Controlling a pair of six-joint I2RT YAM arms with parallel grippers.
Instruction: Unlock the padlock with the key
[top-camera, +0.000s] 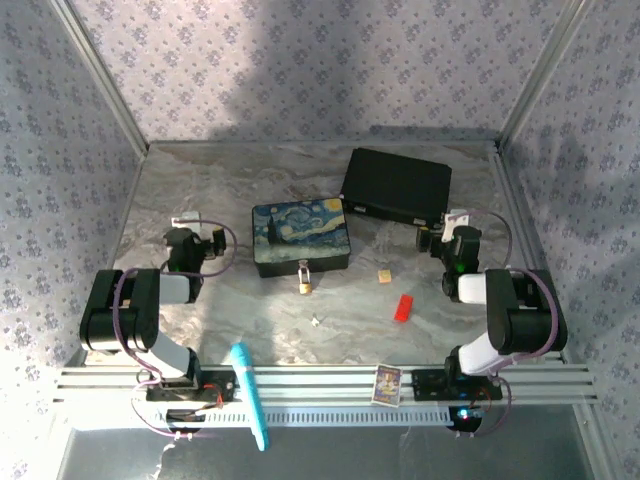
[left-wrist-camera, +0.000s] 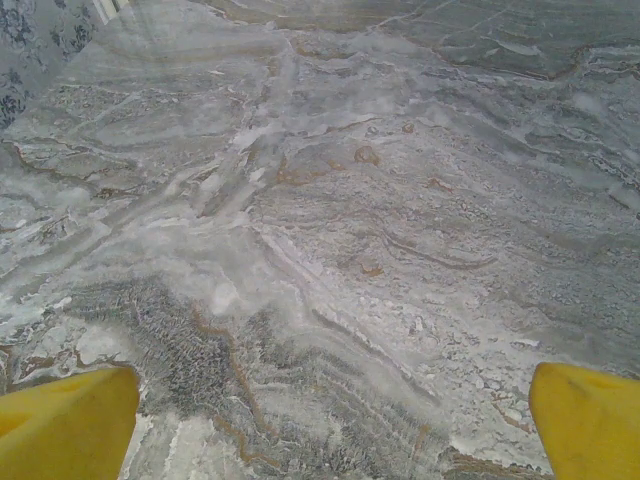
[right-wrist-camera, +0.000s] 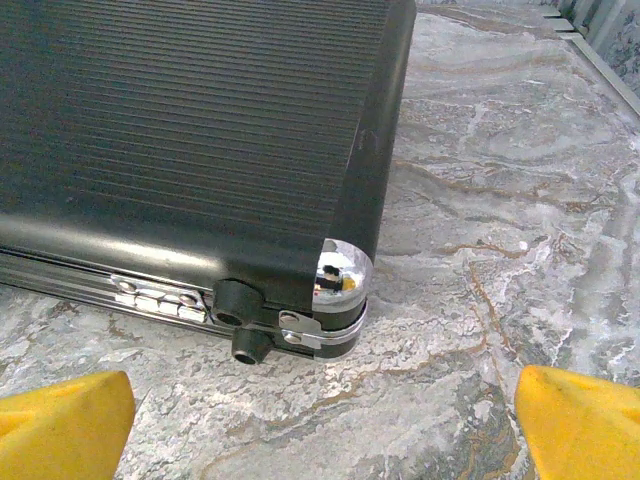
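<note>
The padlock (top-camera: 304, 284) rests against the near face of the painted box (top-camera: 300, 236), its shackle (top-camera: 303, 267) pointing up toward the box. We cannot tell whether the shackle passes through a hasp there. The key (top-camera: 316, 321) lies flat on the marble tabletop (top-camera: 220, 180), a little nearer the arm bases than the padlock and apart from it. The left gripper (left-wrist-camera: 325, 425) hangs over bare marble with its yellow fingertips (left-wrist-camera: 62, 425) spread wide and nothing between them. The right gripper (right-wrist-camera: 320, 425) is equally wide apart and empty, and it faces the chrome corner of the black case (right-wrist-camera: 190, 130). We judge the key to be light, thin and rigid, and likely to skid on the smooth stone, so we would pinch it by its head and leave the blade free. The padlock looks dense, hard and smooth. If it hangs from the box it may swing when pushed, so we would clamp its brass body across the flat faces and keep the keyhole end uncovered.
</note>
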